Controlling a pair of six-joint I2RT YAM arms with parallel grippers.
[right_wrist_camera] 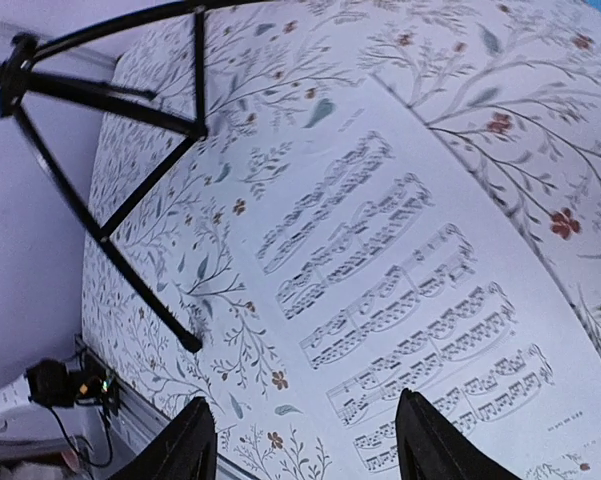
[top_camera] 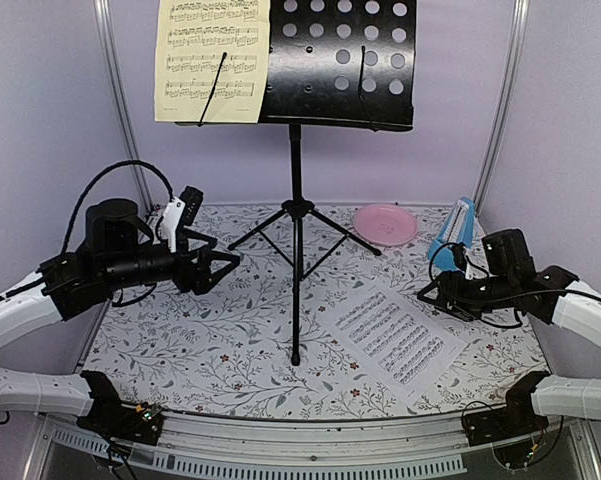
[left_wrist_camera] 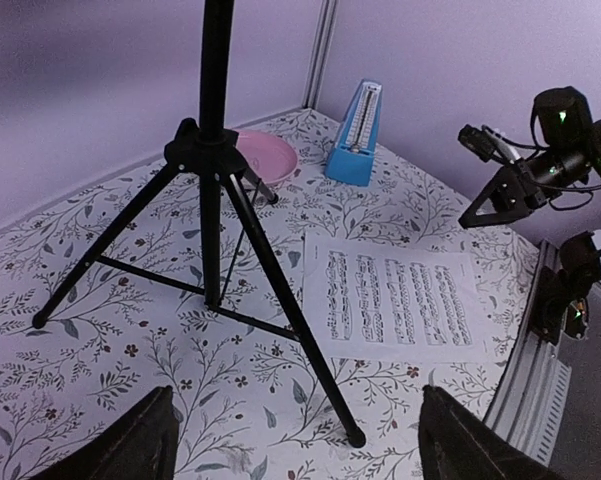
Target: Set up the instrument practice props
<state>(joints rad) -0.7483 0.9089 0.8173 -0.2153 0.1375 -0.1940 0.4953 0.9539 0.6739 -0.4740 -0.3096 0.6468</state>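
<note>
practice props, as seen from above, dial centred on the tabletop (top_camera: 220, 345) with 12 at the back wall.

- music stand (top_camera: 296, 200): black, upright on a tripod near the centre. its perforated tray sits high at 12.
- yellow sheet (top_camera: 210, 60): printed music resting on the tray at 11, overhanging the tray's left edge. a thin black arm lies across it.
- white sheet (top_camera: 398, 335): printed music lying flat on the tabletop at 4, just to the 3 side of the stand's front leg, turned at an angle.
- metronome (top_camera: 453, 232): small, blue, pyramid-shaped, upright at 2 near the back corner.
- plate (top_camera: 384, 224): pink, round, at 1, between the tripod's right leg and the metronome, touching neither.
- left claw (top_camera: 230, 264): at 9 of the stand's pole, above the tabletop, aimed toward the tripod. fingers spread wide with nothing between them. the tripod is in front of it and apart. in its own camera the white sheet and metronome lie beyond the tripod toward 1.
- right claw (top_camera: 427, 293): at the 3 edge of the white sheet, with the metronome near it at 12. fingers parted and clamping nothing. in its own camera the sheet fills the space below and ahead of the fingers (right_wrist_camera: 195, 445). the tips are above the paper, not touching it.
</note>
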